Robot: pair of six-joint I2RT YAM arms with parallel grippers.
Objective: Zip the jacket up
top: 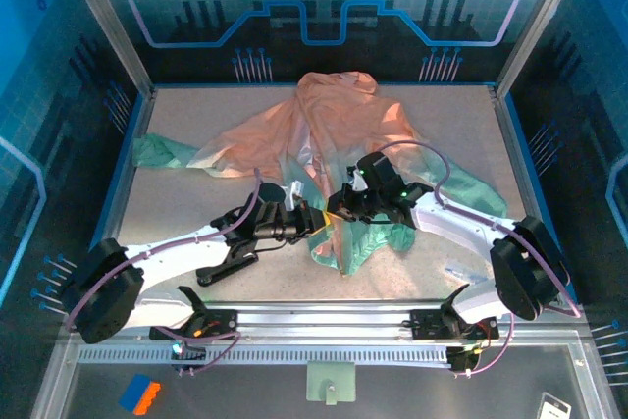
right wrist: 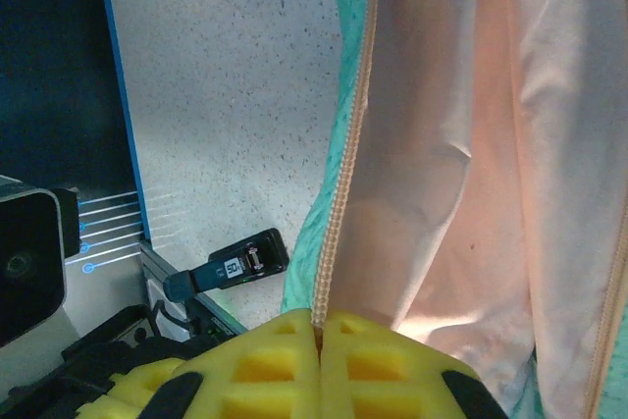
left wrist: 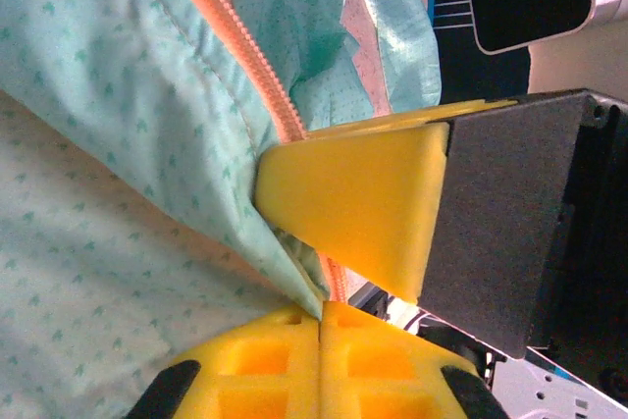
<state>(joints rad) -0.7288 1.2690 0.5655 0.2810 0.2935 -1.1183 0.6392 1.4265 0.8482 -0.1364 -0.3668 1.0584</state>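
- Yellow fingers (left wrist: 245, 370) of the left claw (left wrist: 321, 319) sit pressed together at the bottom of the left wrist view. They are clenched on the mint-green cloth of the jacket (left wrist: 118, 144), right where the orange zipper (left wrist: 257, 66) runs down into them.
- In the right wrist view the right claw (right wrist: 318, 326) is likewise clamped tight, with the line of zipper teeth entering exactly at the seam between its two yellow pads.
- Above that grip the zipper rises straight up the picture, with peach cloth to its right and a thin green edge to its left.
- Seen from the left wrist, a yellow finger of the right claw reaches in from the right, its tip touching the fold just beside the zipper.
- From above, the jacket lies crumpled across the middle and far part of the speckled table (top: 186, 208). Its peach part is toward the far edge and its green sleeve ends trail to either side.
- Both claws meet close together at the jacket's near green hem, in the middle of the table.
- Near the left arm, a small black tool (right wrist: 228, 267) lies on the bare table, apart from the cloth.
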